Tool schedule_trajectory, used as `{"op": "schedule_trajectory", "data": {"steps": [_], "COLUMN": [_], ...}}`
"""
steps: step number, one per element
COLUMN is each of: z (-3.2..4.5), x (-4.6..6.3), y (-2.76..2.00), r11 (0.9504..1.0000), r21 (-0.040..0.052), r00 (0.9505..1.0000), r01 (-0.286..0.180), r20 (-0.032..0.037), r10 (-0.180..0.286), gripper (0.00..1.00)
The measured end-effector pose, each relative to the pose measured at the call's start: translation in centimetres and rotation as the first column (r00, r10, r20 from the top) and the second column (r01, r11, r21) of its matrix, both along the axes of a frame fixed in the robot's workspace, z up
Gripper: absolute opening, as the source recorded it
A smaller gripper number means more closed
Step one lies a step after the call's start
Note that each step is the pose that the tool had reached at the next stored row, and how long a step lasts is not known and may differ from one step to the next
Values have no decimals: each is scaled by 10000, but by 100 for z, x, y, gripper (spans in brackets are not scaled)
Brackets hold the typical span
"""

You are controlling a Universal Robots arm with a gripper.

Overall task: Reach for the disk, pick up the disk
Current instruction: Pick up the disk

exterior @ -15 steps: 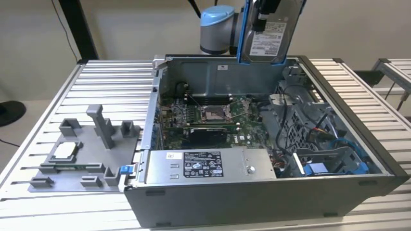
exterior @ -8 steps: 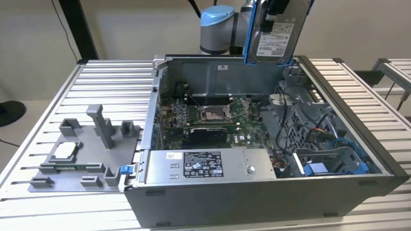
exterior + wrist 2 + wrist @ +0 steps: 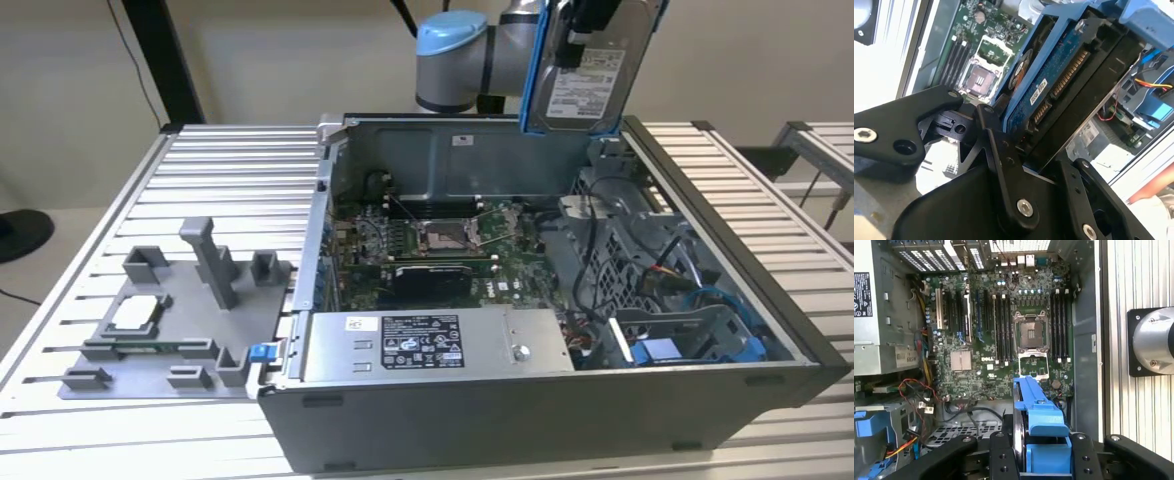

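The disk [image 3: 589, 82] hangs upright in the air above the back right corner of the open computer case [image 3: 534, 400]. It is silver-grey with a white label and a blue rail along its edge. My gripper [image 3: 587, 25] is shut on it from above. In the second wrist view the disk [image 3: 1064, 85] shows its blue circuit side and connectors, clamped between my black fingers [image 3: 1004, 150]. In the first wrist view the disk's blue rail [image 3: 1036, 410] stands between the fingers [image 3: 1081, 455], high over the motherboard [image 3: 1004, 330].
A big silver box with a sticker [image 3: 427, 342] lies at the case's front. An empty blue drive bay [image 3: 694, 335] sits in the case at the exterior view's right. A grey fixture plate [image 3: 160, 320] with a small chip rests on the slatted table [image 3: 227, 170].
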State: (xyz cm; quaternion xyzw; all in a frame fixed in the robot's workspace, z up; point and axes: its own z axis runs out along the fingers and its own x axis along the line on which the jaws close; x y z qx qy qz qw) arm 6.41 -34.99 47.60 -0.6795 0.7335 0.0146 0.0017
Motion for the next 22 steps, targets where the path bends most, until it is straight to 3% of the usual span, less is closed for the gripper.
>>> {"op": "schedule_trajectory", "data": {"steps": [9, 22], "z": [-9, -10], "x": [180, 188], "y": [0, -18], "r11": [10000, 10000], "r21": [1, 0], "r00": [10000, 10000], "r01": [-1, -1], "r20": [1, 0], "r10": [1, 1], "gripper": [0, 0]}}
